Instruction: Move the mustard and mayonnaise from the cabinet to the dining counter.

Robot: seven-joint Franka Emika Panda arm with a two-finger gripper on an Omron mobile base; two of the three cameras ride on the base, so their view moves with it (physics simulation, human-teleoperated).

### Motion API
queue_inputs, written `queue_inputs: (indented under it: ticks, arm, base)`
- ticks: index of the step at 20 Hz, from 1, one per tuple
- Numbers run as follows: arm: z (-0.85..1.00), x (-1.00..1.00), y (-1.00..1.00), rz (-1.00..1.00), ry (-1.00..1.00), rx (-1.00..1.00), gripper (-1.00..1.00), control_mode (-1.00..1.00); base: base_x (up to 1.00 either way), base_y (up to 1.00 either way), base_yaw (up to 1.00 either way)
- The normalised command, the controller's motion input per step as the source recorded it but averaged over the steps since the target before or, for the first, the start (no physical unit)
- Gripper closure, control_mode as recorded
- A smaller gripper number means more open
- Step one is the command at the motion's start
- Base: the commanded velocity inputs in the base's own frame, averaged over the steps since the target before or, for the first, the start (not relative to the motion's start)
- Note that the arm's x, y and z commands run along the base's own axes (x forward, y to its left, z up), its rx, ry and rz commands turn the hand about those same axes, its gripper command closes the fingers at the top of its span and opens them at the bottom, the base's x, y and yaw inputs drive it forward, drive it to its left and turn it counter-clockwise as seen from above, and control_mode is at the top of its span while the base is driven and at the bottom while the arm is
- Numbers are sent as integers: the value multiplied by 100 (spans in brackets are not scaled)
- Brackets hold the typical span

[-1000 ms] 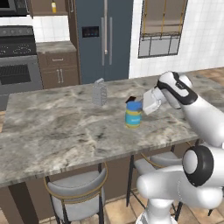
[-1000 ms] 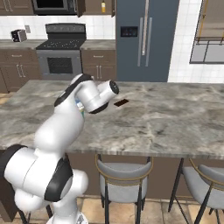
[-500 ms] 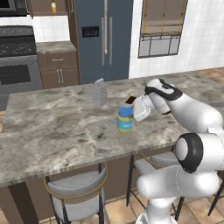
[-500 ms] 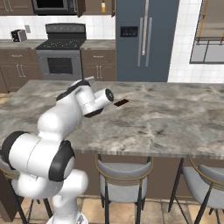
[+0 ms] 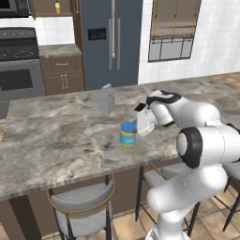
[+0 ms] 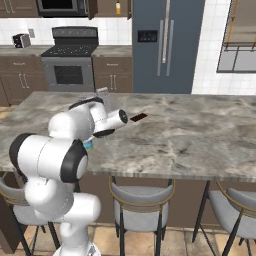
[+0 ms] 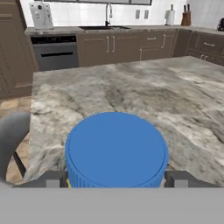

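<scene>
Mayonnaise jar at the dining counter, gripper around it

The mayonnaise stands upright on the dining counter, near its front edge, apparently being set down there as the task asks. The gripper reaches in from the jar's right with the forearm low and level; its fingertips straddle the blue lid, jaws wide, whether clamped I cannot tell. The mustard sits far behind the counter, up in the cabinet.

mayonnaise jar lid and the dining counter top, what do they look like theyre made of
The mayonnaise lid looks like matte blue plastic: uniform colour, fine ribbing around its edge in the hand view. The dining counter top looks like polished marble or a stone lookalike: grey-brown with darker veins; being rendered, that stays a guess.
</scene>
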Motion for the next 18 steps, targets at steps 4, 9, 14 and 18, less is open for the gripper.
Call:
queue_inputs:
  ticks: [4, 9, 14, 18]
  arm:
    - [-33, 28, 6, 5, -6, 0, 100, -100]
    - [-28, 23, 8, 4, -5, -1, 100, -100]
    - [-21, 19, 8, 2, -4, -3, 100, -100]
    - [-15, 21, 6, 1, -4, -4, 100, -100]
  base:
    - [0, 0, 0]
    - [0, 0, 0]
    - [0, 0, 0]
    - [0, 0, 0]
